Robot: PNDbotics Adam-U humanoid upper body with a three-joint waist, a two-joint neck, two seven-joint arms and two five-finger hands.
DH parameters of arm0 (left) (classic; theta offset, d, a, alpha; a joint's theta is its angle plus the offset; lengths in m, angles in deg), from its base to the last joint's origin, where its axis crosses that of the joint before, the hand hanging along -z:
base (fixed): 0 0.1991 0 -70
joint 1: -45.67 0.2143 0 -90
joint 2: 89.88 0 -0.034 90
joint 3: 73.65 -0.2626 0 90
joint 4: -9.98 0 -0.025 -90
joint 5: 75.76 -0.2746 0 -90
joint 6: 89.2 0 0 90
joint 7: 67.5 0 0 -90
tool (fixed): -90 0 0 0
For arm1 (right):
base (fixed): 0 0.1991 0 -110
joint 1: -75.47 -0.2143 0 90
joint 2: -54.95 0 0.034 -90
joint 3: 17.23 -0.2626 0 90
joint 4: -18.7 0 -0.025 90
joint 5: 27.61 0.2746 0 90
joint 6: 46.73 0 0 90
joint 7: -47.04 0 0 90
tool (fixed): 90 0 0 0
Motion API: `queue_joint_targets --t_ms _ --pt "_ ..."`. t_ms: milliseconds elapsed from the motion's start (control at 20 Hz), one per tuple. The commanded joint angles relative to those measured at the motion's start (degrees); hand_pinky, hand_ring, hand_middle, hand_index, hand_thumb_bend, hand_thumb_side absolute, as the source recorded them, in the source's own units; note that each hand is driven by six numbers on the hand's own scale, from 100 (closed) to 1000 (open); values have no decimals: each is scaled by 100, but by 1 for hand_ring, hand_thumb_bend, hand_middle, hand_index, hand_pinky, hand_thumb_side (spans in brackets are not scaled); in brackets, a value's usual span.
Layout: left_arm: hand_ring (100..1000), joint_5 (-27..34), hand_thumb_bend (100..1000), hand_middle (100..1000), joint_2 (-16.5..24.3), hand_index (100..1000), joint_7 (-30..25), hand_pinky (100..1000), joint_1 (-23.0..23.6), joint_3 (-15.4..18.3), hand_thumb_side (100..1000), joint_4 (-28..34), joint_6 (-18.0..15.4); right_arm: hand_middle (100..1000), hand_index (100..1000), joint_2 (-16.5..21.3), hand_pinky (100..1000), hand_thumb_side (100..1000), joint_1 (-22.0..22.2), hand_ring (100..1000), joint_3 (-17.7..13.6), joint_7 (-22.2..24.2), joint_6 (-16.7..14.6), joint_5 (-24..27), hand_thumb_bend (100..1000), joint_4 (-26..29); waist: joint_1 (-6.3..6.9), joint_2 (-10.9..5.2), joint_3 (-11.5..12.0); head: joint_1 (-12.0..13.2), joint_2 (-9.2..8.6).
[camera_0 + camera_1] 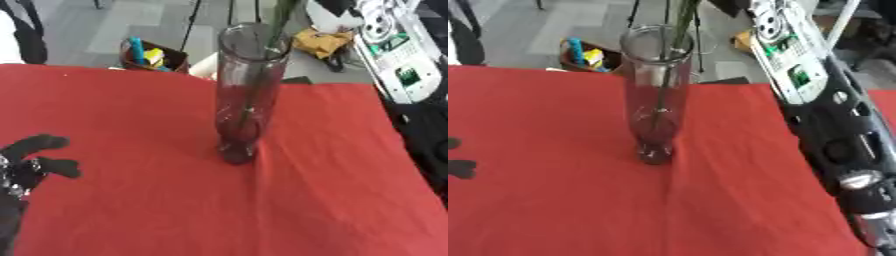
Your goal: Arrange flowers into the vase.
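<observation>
Red cloth covers the counter [131,115], where the tall glass vase [248,95] stands mid-surface with green stems [282,22] already inside, top-heavy enough to tip if nudged, while the left robot hand [35,160] rests low-left, fingers relaxed apart, holding nothing.

**No readable text**

No words, numbers or brand marks can be made out anywhere. The white panel with green patches [785,47], on the right arm, carries markings too blurred to read.
</observation>
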Motion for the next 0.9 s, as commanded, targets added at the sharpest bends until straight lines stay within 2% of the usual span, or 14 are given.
queue_joint_targets --t_ms 50,350,650,900 --pt "598 -24 103 744 8 852 13 744 -42 -16 1000 104 4 537 552 205 614 1000 -67 833 -8 234 -19 -91 100 91 34 -163 -4 13 -67" --pt "598 -27 102 744 2 852 12 744 -33 -18 1000 104 5 557 588 201 626 1000 -46 843 -18 615 -49 -116 100 122 46 -162 -2 12 -77" --pt "599 -29 103 745 3 852 0 744 -29 -26 1000 104 9 548 578 168 617 1000 -163 836 -19 662 -13 -153 100 123 38 -157 -10 12 -72" --pt "599 -30 102 745 -1 852 -18 745 -23 -37 1000 104 14 542 575 30 617 1000 -378 836 -21 639 60 -239 100 -192 33 -156 -4 -4 -92"
